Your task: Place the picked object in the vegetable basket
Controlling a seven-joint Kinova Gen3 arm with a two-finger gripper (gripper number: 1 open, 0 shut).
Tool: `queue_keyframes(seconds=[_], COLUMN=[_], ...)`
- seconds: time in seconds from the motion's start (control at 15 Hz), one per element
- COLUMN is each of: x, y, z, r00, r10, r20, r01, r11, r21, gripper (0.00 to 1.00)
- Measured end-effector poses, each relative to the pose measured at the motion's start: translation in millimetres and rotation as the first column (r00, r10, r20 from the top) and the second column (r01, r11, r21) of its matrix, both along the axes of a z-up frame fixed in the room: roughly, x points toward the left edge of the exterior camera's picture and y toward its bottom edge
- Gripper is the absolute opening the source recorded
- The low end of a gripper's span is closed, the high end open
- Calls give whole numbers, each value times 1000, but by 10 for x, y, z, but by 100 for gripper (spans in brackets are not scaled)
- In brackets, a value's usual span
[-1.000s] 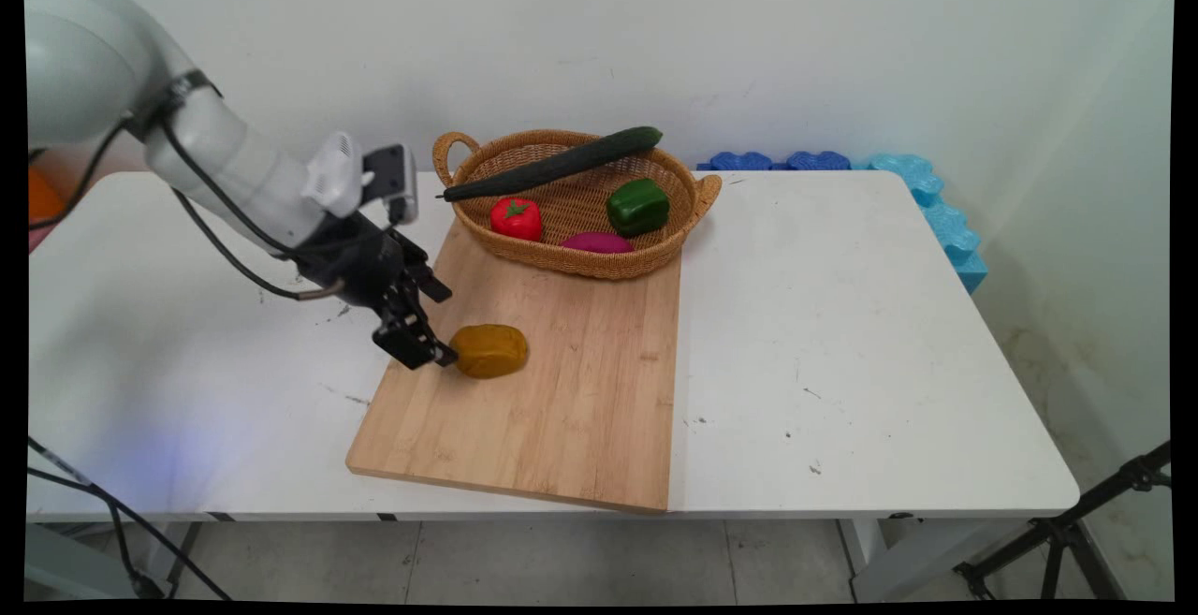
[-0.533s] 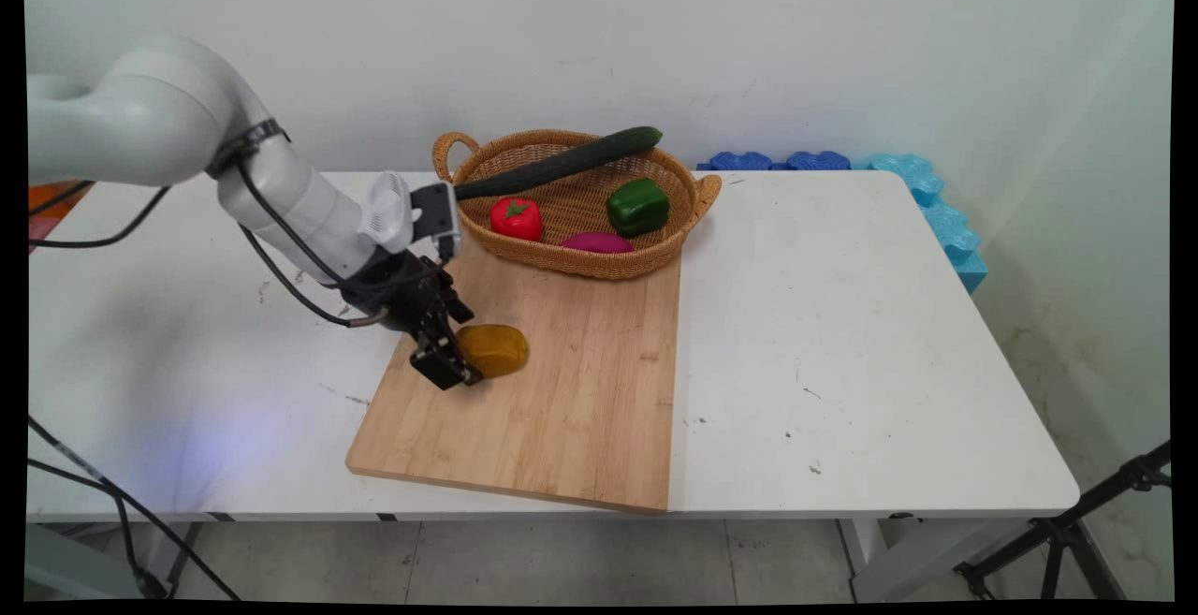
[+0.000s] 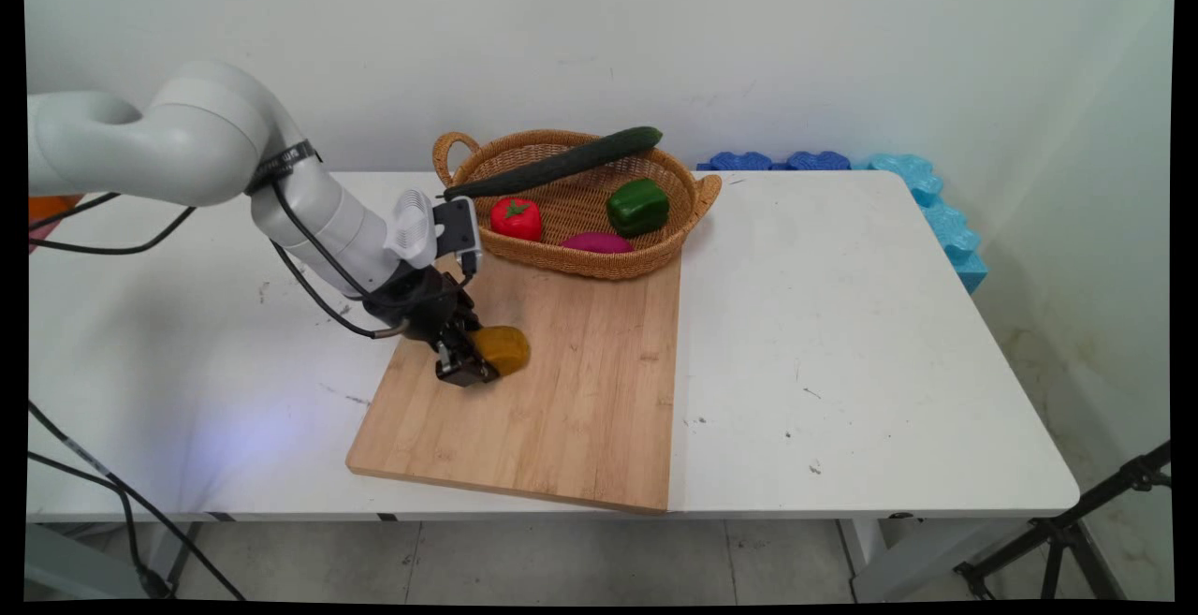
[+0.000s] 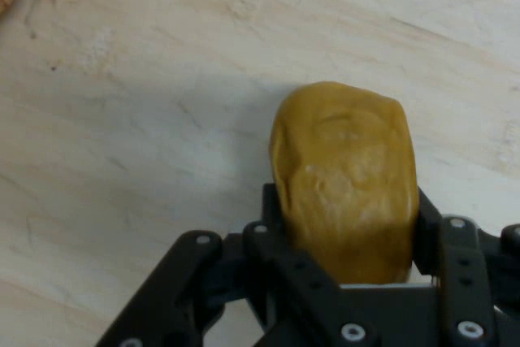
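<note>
A brown potato [image 3: 506, 348] lies on the left part of a wooden cutting board [image 3: 571, 409]. My gripper [image 3: 477, 362] reaches down onto it from the left, one finger on each side. In the hand view the potato [image 4: 345, 176] fills the gap of the gripper [image 4: 348, 210], and both fingertips [image 4: 272, 205] press against its flanks. The potato still rests on the board [image 4: 122, 119].
On the far end of the board stands a wicker basket [image 3: 599, 269] holding a long cucumber [image 3: 562, 161], a red tomato [image 3: 516, 218], a green pepper [image 3: 637, 206] and a purple vegetable [image 3: 597, 242]. Blue foam pieces [image 3: 927, 194] line the table's far right corner. Black cables hang at the left.
The gripper has moved right and down, from beside the potato's left end to around it. Its fingers have come in against the potato's sides. The potato has stayed in place.
</note>
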State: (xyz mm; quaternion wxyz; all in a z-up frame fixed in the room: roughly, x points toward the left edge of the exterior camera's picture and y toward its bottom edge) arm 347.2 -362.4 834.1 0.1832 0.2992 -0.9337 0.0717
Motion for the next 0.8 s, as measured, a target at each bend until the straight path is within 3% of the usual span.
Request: queue_keyframes(seconds=[0.33,0.8], x=[-24,-27], y=[58,69], z=[42,687], r00=[1000,1000], r10=[3,-2], r20=[-6,-3], r01=[-3,2], r11=[1000,1000], r21=[3,-27], gripper=[0,0])
